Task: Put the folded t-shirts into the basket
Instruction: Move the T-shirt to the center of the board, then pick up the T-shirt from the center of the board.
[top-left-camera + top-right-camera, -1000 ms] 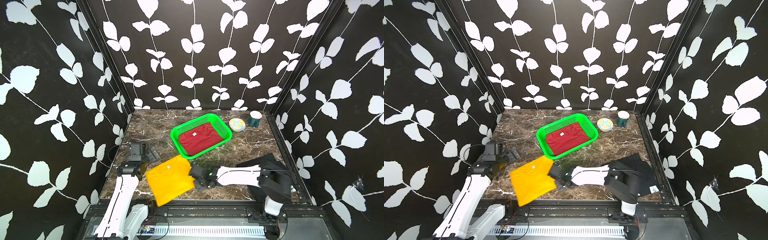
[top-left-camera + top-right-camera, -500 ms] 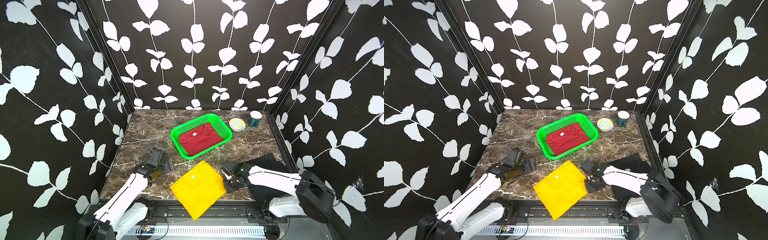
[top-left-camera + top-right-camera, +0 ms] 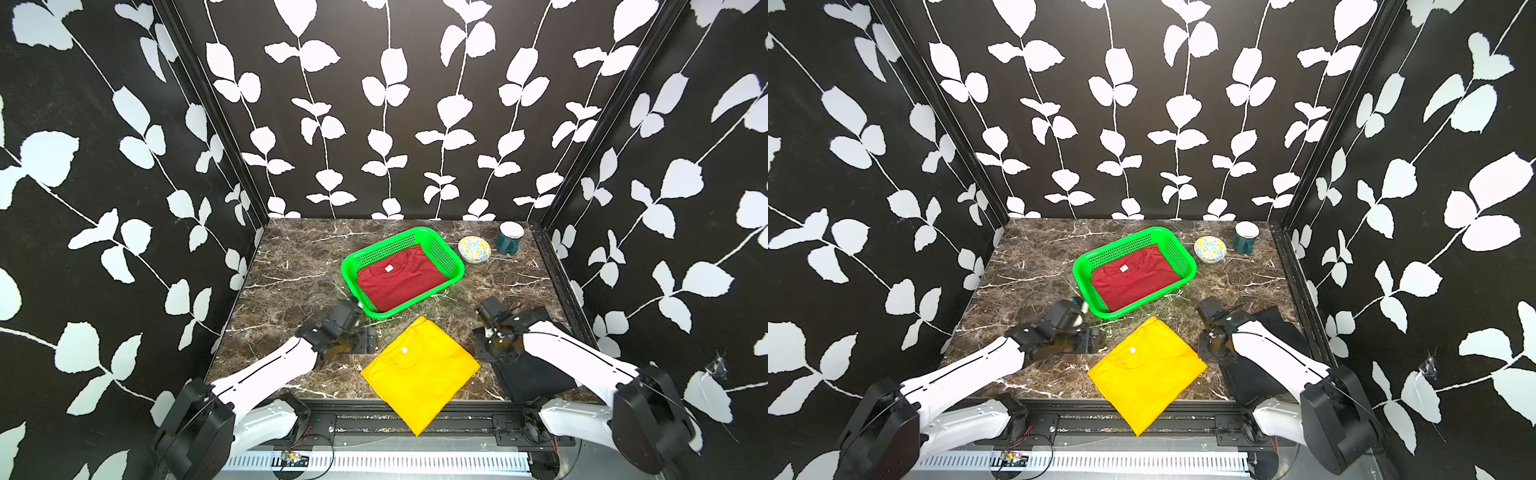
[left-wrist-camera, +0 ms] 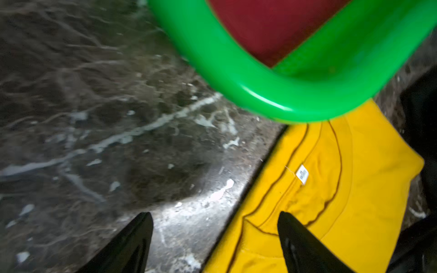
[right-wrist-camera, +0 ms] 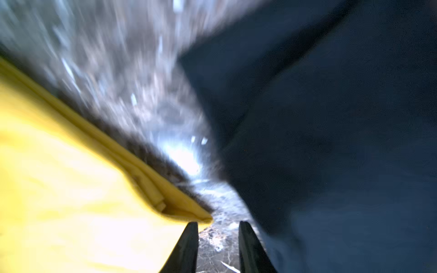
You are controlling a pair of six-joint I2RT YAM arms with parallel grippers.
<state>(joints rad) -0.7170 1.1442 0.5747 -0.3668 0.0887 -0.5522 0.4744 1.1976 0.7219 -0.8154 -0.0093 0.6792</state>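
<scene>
The green basket (image 3: 460, 269) (image 3: 1192, 268) (image 4: 236, 78) stands mid-table with the dark red t-shirt (image 3: 399, 282) (image 3: 1133, 280) (image 4: 272, 26) flat inside. In front of it lies the yellow t-shirt (image 3: 419, 374) (image 3: 1146, 374) (image 4: 331, 189) (image 5: 59, 177), its near corner hanging over the table's front edge. The black t-shirt (image 3: 528, 374) (image 3: 1241, 382) (image 5: 331, 118) lies at the right, partly under my right arm. My left gripper (image 3: 368, 338) (image 3: 1090, 338) (image 4: 215, 219) is open, straddling the yellow shirt's left edge. My right gripper (image 3: 485, 345) (image 3: 1208, 349) (image 5: 217, 225) stands open over bare marble between the yellow and black shirts.
A small patterned bowl (image 3: 473, 249) (image 3: 1209, 248) and a dark green mug (image 3: 510, 239) (image 3: 1246, 237) stand at the back right. Patterned walls close the table in on three sides. The basket's near corner sits just beyond my left gripper.
The yellow shirt slid right and toward the front centre with my right gripper, which then opened and let it go. My left arm moved right to the shirt's left edge.
</scene>
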